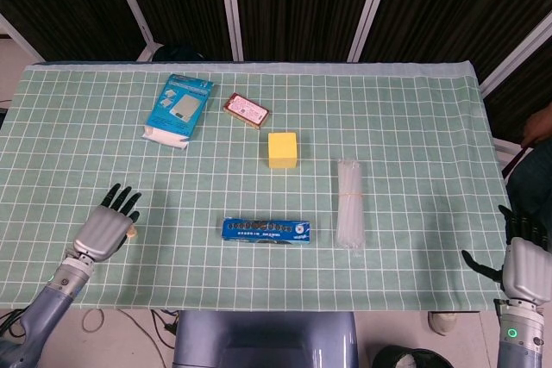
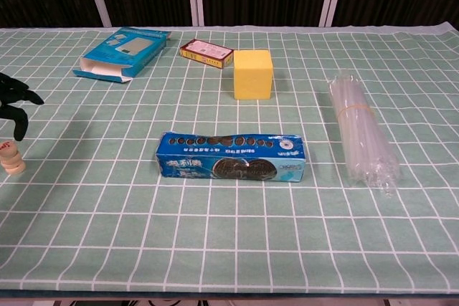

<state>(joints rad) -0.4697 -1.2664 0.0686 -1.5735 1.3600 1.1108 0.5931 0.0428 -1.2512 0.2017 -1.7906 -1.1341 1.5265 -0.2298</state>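
My left hand (image 1: 107,225) hovers over the table's front left, fingers spread and holding nothing; its dark fingertips (image 2: 14,102) show at the left edge of the chest view. A small tan wooden piece (image 2: 11,158) stands on the cloth just beside and below that hand (image 1: 132,233). My right hand (image 1: 523,263) hangs off the table's right front corner, fingers apart and empty. A blue cookie pack (image 1: 266,231) (image 2: 232,156) lies at front centre, apart from both hands.
A yellow cube (image 1: 282,149), a red flat box (image 1: 247,110) and a blue carton (image 1: 180,108) lie further back. A bundle of clear tubes (image 1: 349,203) lies right of centre. The green checked cloth (image 1: 414,127) covers the table.
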